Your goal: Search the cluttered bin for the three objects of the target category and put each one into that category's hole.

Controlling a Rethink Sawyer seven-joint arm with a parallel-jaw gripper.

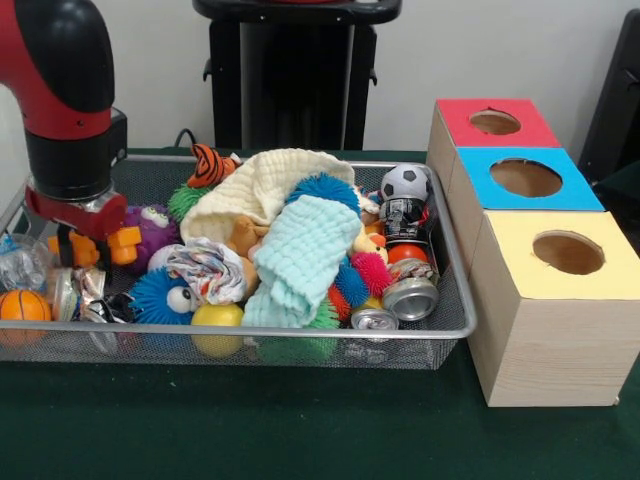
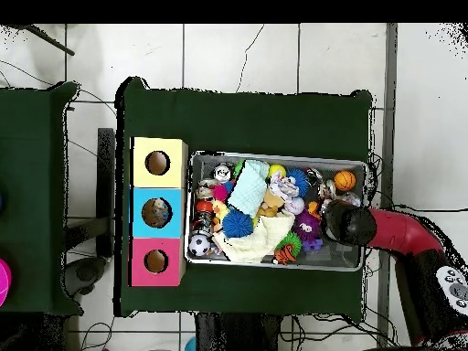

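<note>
Front view: cloths (image 1: 300,255) over toys (image 1: 160,295)

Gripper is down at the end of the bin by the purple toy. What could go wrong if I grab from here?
1. The gripper hangs among packed items: the purple toy, crumpled foil and the basketball sit close together, so it may catch the wrong one or two at once.
2. The cloths cover the pile's middle and may hide targets.
3. The boxes stand past the bin's opposite end, so a weak grasp might drop on the way.
</note>
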